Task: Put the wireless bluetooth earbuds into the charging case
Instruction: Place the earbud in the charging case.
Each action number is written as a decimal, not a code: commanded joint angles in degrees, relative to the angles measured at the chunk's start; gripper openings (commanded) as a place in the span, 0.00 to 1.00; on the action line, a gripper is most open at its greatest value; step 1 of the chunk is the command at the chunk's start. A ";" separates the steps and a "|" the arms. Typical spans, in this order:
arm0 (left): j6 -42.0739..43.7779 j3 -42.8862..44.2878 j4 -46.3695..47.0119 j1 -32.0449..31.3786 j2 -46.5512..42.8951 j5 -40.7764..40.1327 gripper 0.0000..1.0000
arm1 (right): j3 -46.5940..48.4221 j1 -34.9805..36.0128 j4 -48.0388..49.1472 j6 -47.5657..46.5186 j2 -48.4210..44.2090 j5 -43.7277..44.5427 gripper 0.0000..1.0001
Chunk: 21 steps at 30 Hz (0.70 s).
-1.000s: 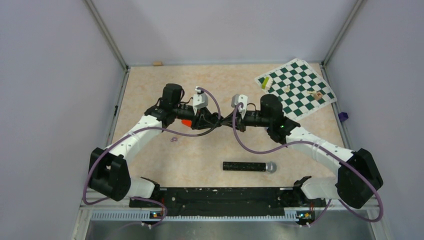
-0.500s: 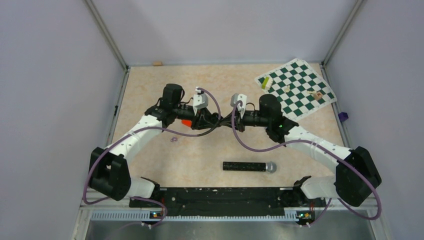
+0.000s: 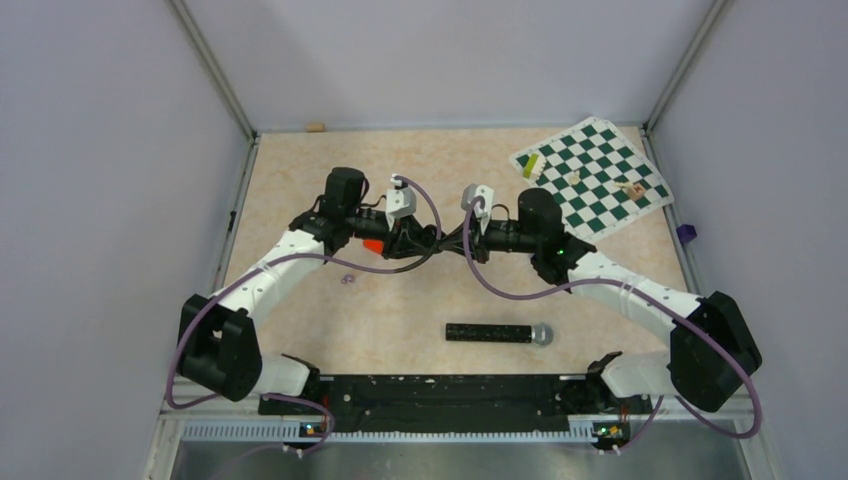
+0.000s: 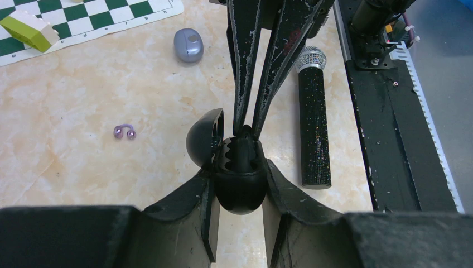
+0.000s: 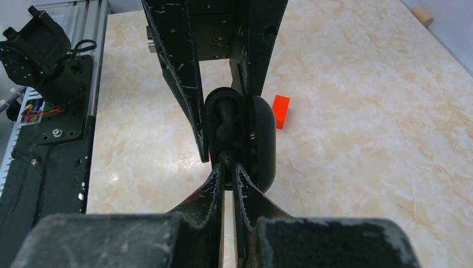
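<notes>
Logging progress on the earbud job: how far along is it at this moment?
Done: the case is open and clamped in the left tool. In hand: the shut right tool has its tips in the case's well, seemingly pressing an earbud in. Left: confirm both earbuds are seated, which I cannot tell, then let go.

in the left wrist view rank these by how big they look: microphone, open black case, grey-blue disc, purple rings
1. long black speckled microphone
2. glossy black open charging case, enlarged by nearness to the camera
3. round grey-blue disc
4. tiny pale purple rings
</notes>
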 commanded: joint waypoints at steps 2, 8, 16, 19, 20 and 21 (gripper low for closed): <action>0.69 1.00 0.77 -0.42 -1.06 2.73 0.00 | -0.13 0.72 2.84 0.77 -0.37 1.79 0.04; 0.73 1.00 0.64 -0.42 -1.21 2.74 0.00 | 1.08 0.32 0.44 -0.44 -1.83 1.51 0.18; 0.78 1.14 0.59 -0.41 -0.82 3.12 0.00 | 2.64 0.06 -3.95 -3.67 -5.52 0.57 0.38; 0.69 1.17 0.59 -0.42 -0.83 3.13 0.00 | 2.91 -0.25 -4.85 -4.38 -6.46 0.45 0.41; 0.69 1.17 0.53 -0.42 -0.79 3.10 0.00 | 3.08 -0.41 -5.23 -4.68 -6.65 0.25 0.41; 0.71 1.17 0.51 -0.42 -0.79 3.15 0.00 | 3.25 -0.55 -5.73 -5.14 -6.87 0.03 0.42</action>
